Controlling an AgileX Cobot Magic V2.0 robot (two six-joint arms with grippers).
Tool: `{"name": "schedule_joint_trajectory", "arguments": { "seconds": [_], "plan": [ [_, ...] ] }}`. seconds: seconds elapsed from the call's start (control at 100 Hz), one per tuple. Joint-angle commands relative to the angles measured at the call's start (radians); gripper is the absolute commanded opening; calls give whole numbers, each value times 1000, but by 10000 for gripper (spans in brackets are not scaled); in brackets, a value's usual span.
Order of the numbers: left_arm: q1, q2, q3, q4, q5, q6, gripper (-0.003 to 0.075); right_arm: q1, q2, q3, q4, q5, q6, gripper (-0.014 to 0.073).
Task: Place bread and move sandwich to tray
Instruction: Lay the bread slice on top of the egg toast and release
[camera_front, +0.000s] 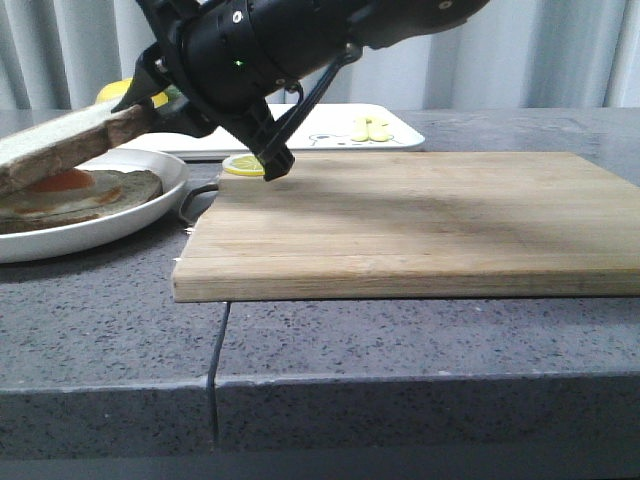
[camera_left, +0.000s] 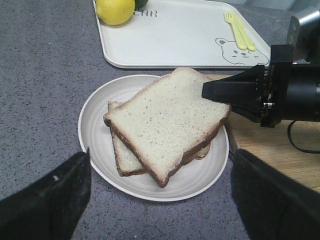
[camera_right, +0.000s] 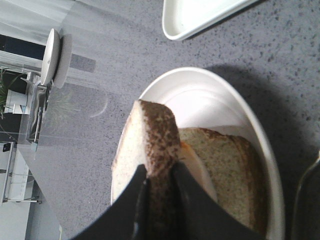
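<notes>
Soft daylight, slightly blurred foreground

The right gripper (camera_right: 159, 186) pinches the bread (camera_right: 150, 145) by its brown crust — the slice lies at a slant over the round white plate (camera_right: 200, 90). Under it lies the sandwich (camera_right: 225, 165), and the tray (camera_right: 200, 15) sits apart — most of it shows.

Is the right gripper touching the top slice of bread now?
Touching. In the right wrist view, the right gripper has its fingers on both sides of the bread, pinching the brown crust edge above the plate.
</notes>
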Motion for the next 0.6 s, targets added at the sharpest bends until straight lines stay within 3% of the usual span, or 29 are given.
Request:
{"name": "schedule_joint_trajectory", "arguments": {
  "seconds": [0.0, 0.31, 0.59],
  "plan": [
    [-1, 12, -33, -29, -58, -7, 537, 0, -48, -36, 72, 39, 0, -109],
    [-1, 12, -33, -29, -58, -7, 537, 0, -48, -35, 72, 29, -1, -71],
    [-1, 12, -33, -29, -58, -7, 537, -6, -48, -35, 72, 8, -1, 234]
  ]
}}
